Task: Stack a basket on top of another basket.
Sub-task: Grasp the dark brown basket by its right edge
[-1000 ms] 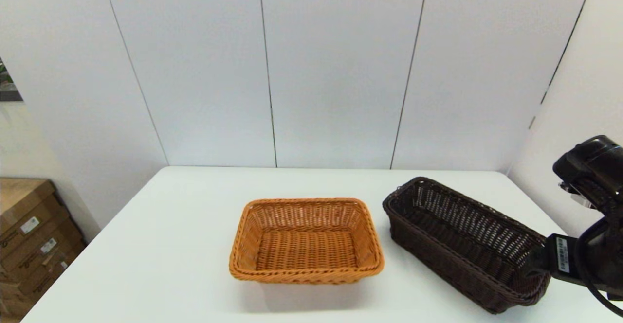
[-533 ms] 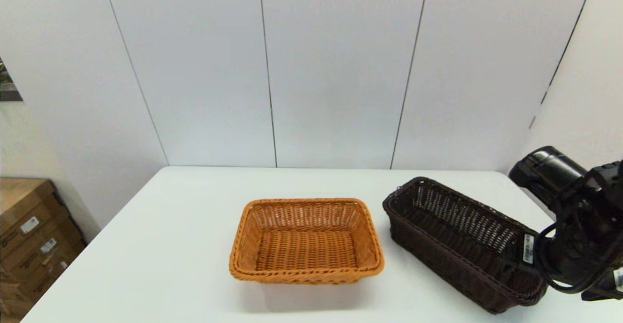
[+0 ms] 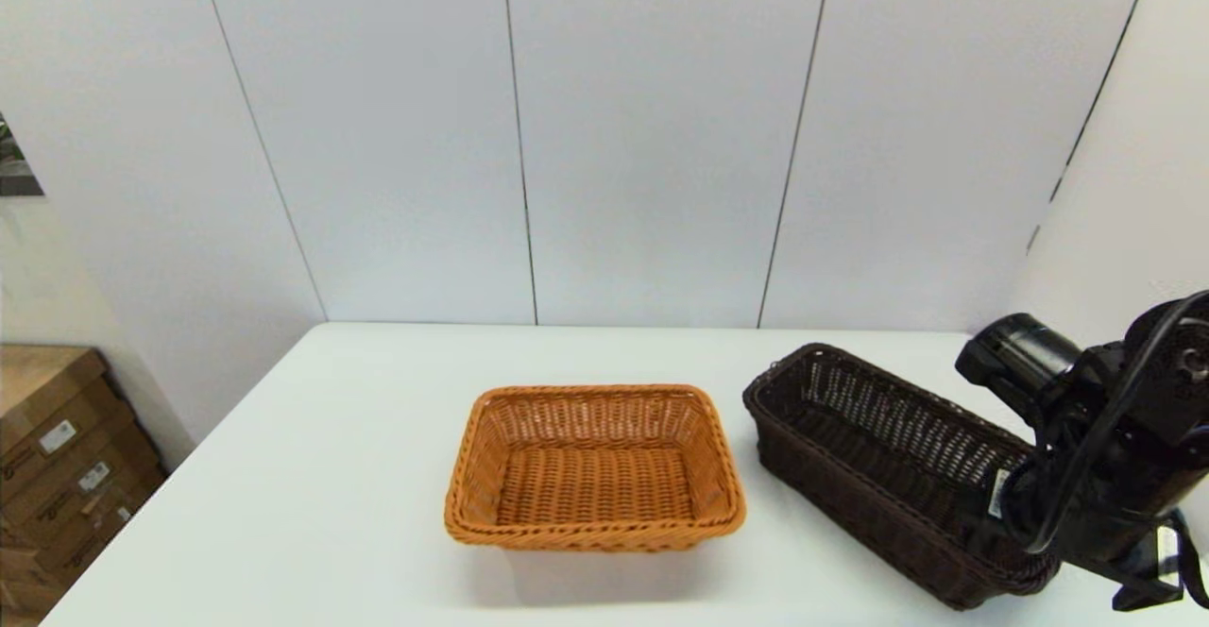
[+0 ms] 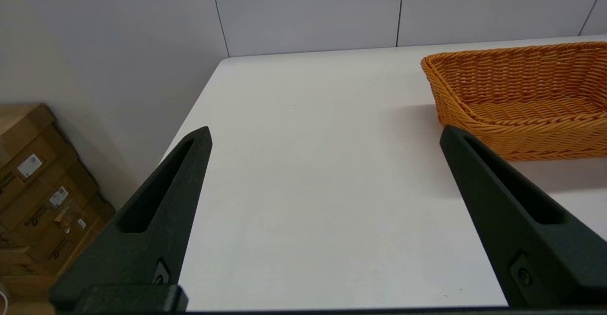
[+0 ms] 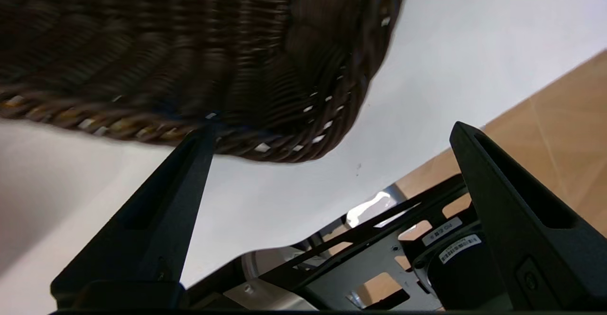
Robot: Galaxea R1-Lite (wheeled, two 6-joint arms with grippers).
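Now | right hand (image 5: 327,130) spread wide, swung over dark basket (image 3: 888,466) end | baskets unmoved

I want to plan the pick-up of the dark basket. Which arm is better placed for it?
The right. Its open gripper is at the near end of the dark basket, while the left gripper, also open, is over bare table to the left of the orange basket.

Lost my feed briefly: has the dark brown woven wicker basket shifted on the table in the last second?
No. The dark brown woven wicker basket sits where it did, beside the orange-tan wicker basket; only the right arm moved.
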